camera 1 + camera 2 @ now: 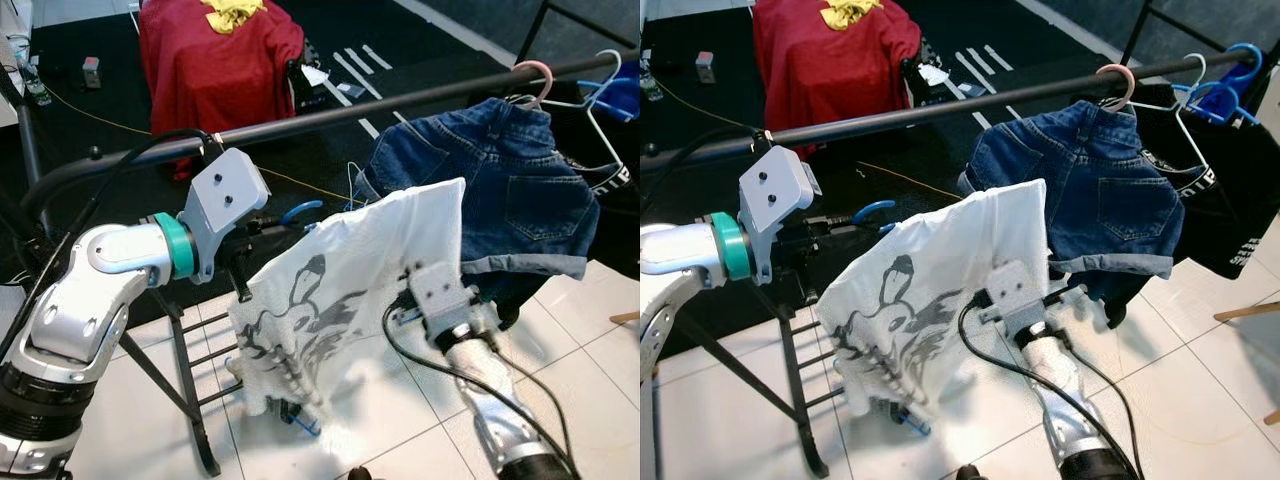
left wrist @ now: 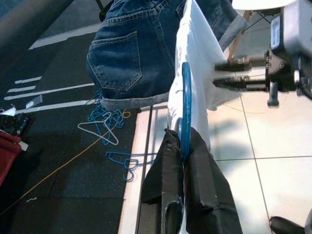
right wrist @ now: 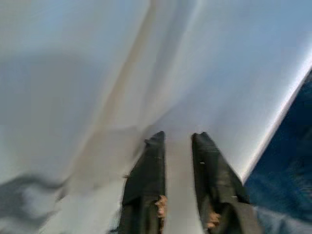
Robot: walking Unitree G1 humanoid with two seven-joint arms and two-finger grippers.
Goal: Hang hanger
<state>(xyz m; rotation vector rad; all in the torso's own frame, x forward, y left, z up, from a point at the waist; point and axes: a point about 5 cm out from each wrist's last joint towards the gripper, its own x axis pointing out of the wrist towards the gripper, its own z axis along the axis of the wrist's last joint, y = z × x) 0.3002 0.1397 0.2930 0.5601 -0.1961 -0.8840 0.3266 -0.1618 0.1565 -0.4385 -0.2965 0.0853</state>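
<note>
**Mia:** Under the long black rail (image 1: pixel 330 115), what is the robot holding?

**Ben:** A blue hanger (image 2: pixel 185 105) with a white shirt (image 1: pixel 345 300) on it. The left gripper (image 2: pixel 182 146) has its two black fingers squeezed tight on the hanger's blue wire. The hook of the hanger sticks out just beside the left wrist, below the rail and not on it.

**Mia:** Where is the shirt?

**Ben:** It hangs in front of the robot, between its two arms. It has a grey and black drawing on it. One corner is lifted up high next to the jean shorts (image 1: pixel 500 180).

**Mia:** And the other arm?

**Ben:** The right gripper (image 3: pixel 178 141) is pushed up against the white cloth. Its fingers sit a little apart, with the cloth lying beyond their tips. They are close together, but they do not pinch it.

**Mia:** What else is on the rail?

**Ben:** The jean shorts hang there on a pink hook (image 1: pixel 535 75). Next to them is a black shirt (image 1: pixel 1230 215), with white and blue hangers (image 1: pixel 1225 85) by it.

**Mia:** And on the floor?

**Ben:** White tiles near the robot and a dark mat farther back. More hangers (image 2: pixel 107 129) lie in a pile on the mat. A chair with a red cloth (image 1: pixel 215 65) stands far behind, with something yellow (image 1: pixel 232 14) on top.
</note>
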